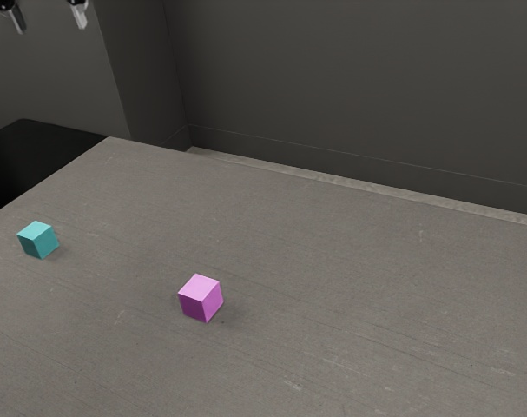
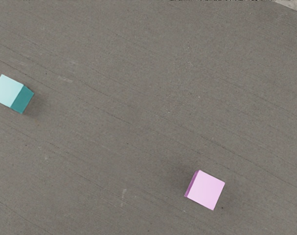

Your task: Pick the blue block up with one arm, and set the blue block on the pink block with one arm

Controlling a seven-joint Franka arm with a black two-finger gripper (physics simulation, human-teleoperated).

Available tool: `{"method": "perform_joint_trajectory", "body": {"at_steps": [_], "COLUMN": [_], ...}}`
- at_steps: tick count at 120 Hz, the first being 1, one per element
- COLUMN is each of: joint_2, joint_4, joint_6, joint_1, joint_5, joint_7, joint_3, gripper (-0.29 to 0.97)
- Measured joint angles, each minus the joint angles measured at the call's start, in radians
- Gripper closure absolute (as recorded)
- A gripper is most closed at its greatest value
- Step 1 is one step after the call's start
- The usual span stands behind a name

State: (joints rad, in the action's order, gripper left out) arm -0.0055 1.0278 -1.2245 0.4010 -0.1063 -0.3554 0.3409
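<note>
Your fingers [image 1: 77,12] hang high up, spread apart with nothing in them. The blue block [image 1: 38,240] sits flat on the counter [image 1: 350,287] (it looks more teal than blue), well apart from the pink block [image 1: 200,297], toward the exterior view's left.
</note>
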Motion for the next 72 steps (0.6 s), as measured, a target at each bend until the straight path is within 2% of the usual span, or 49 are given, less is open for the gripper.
{"method": "perform_joint_trajectory", "body": {"at_steps": [11, 19, 30, 37, 41, 46, 57, 64, 72], "joint_2": [0.006, -0.008, -0.103, -0.186, -0.258, -0.295, -0.297, -0.263, -0.193], "joint_4": [0.029, 0.109, 0.402, 0.590, 0.733, 0.833, 1.001, 1.041, 1.053], "joint_6": [-0.005, -0.010, -0.075, -0.141, -0.206, -0.280, -0.394, -0.469, -0.581], "joint_1": [0.006, -0.023, -0.079, -0.030, -0.006, 0.001, 0.008, 0.010, 0.011], "joint_5": [0.000, -0.001, 0.010, 0.007, -0.025, -0.058, -0.075, -0.088, -0.095], "joint_7": [0.001, 0.007, 0.038, 0.075, 0.113, 0.177, 0.308, 0.371, 0.468], "joint_3": [-0.006, -0.052, -0.179, -0.271, -0.306, -0.343, -0.462, -0.522, -0.549], "gripper": [0.00, 0.00, 0.00, 0.00, 0.00, 0.00, 0.00, 0.00, 0.00]}}
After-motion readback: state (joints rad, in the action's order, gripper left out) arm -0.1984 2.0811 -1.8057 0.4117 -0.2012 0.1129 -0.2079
